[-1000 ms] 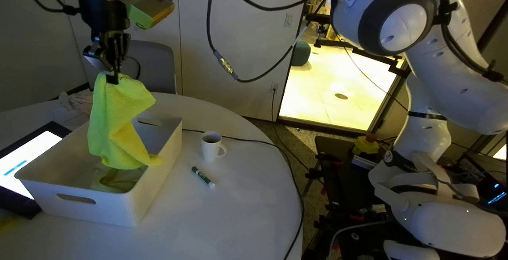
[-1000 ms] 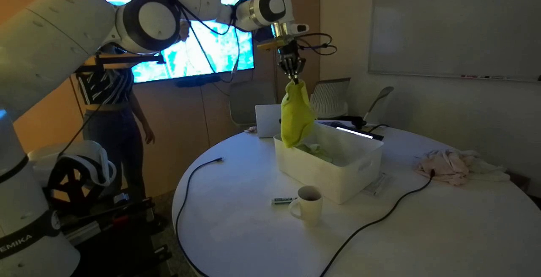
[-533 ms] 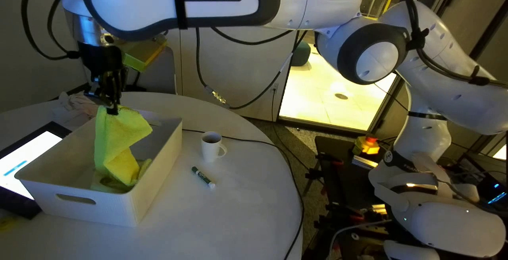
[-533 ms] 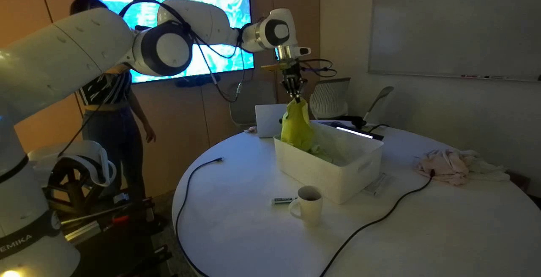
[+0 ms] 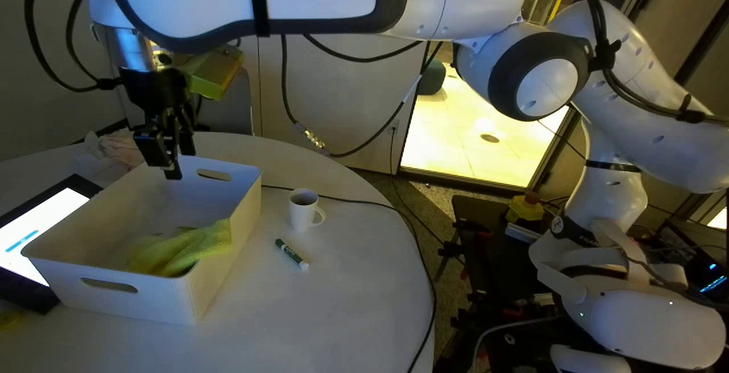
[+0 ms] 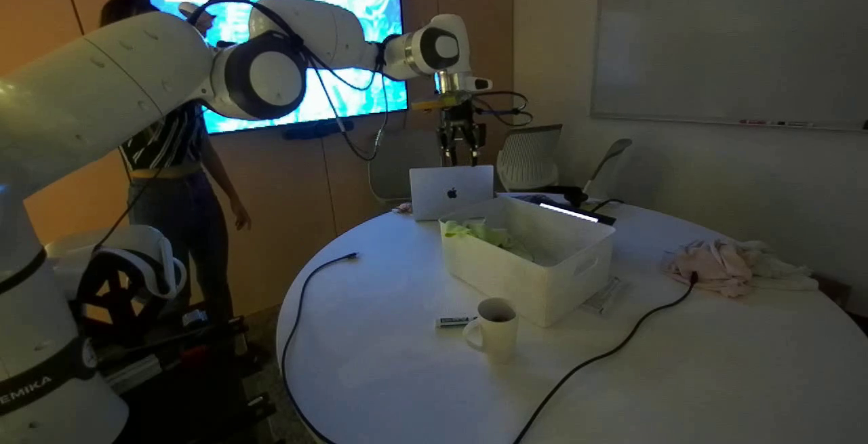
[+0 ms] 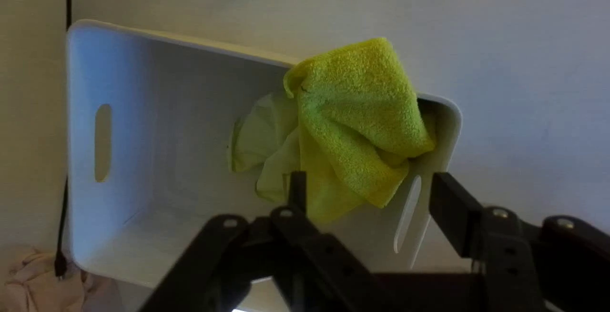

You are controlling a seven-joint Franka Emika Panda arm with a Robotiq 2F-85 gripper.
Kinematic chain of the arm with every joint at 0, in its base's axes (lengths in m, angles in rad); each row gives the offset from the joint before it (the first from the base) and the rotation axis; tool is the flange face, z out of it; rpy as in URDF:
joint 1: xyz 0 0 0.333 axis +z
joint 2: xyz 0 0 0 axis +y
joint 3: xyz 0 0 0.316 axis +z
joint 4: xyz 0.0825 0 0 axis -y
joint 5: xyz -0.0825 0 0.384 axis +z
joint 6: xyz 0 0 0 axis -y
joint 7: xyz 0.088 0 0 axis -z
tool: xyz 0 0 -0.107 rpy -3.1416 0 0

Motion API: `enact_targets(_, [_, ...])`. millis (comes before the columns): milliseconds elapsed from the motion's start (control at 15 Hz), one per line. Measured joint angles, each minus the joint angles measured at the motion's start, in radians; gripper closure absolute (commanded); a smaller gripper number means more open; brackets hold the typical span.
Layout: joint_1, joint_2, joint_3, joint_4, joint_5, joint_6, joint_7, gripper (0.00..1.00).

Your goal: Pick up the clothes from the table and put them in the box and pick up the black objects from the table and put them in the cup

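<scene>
My gripper (image 7: 367,183) is open above the box, with nothing between its black fingers (image 7: 452,212). Below it, a yellow-green towel (image 7: 357,107) lies crumpled in one end of the white box (image 5: 131,302); part of it reaches over the rim of a long side. Under that towel a paler green cloth (image 7: 264,135) shows on the box floor. In both exterior views the box stands on the round white table (image 6: 380,376). The white cup (image 5: 302,213), a handled mug, stands upright beside the box, apart from it. The black objects are hidden or out of view.
A green-and-white marker (image 5: 291,254) lies near the cup. Black cables (image 6: 610,352) cross the table. Beyond the box stand a silver laptop (image 6: 434,196) and a lit tablet (image 5: 48,230). Pink and white cloth (image 6: 725,268) is heaped near the far edge. A person (image 6: 180,207) stands behind the arm.
The gripper has come down with the towel and opened. The towel has dropped from the fingers and now lies in the box, partly across its rim.
</scene>
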Motion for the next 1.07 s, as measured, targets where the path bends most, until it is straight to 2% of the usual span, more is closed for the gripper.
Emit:
enact_targets(200, [-0.006,-0.046,0.002,-0.022,0.006,-0.071,-0.056,0.00])
enact_targets(400, [-0.023,-0.097,0.008,-0.100,0.019,-0.079,-0.095,0.00])
enact_targets(1067, [-0.019,-0.354,0.071,-0.530,0.158,-0.033,-0.038,0.00])
